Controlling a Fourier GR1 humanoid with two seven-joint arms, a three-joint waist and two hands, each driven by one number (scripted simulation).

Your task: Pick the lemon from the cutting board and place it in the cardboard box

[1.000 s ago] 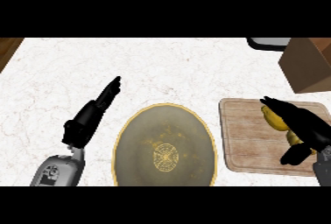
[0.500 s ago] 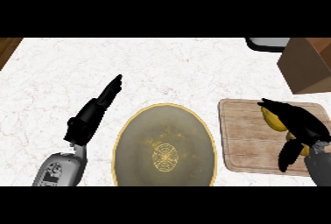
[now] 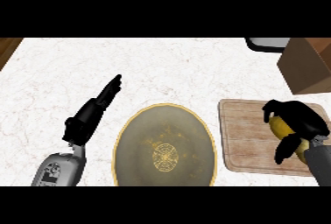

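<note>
Lemon is in the right hand, fingers and thumb curled around it, over the right part of the cutting board. Only a yellow patch shows between the black fingers (rest is hidden). Can't tell if it is touching the board or just above it.

Versus half a second ago: hand and lemon sit a bit lower in the view and closer to the board's right edge; a second ago the lemon was up nearer the board's top edge. Fingers have now curled closed around the lemon, thumb hanging down on the near side.

Cardboard box is at the upper right, beyond the board, well apart from the lemon. No change there.

Left hand rests on the counter at the left, fingers straight and holding nothing, pointing away from the robot. Same spot as before.

Plate, olive with a gold rim and centre pattern, lies between the two arms, just left of the board. Unmoved.
</note>
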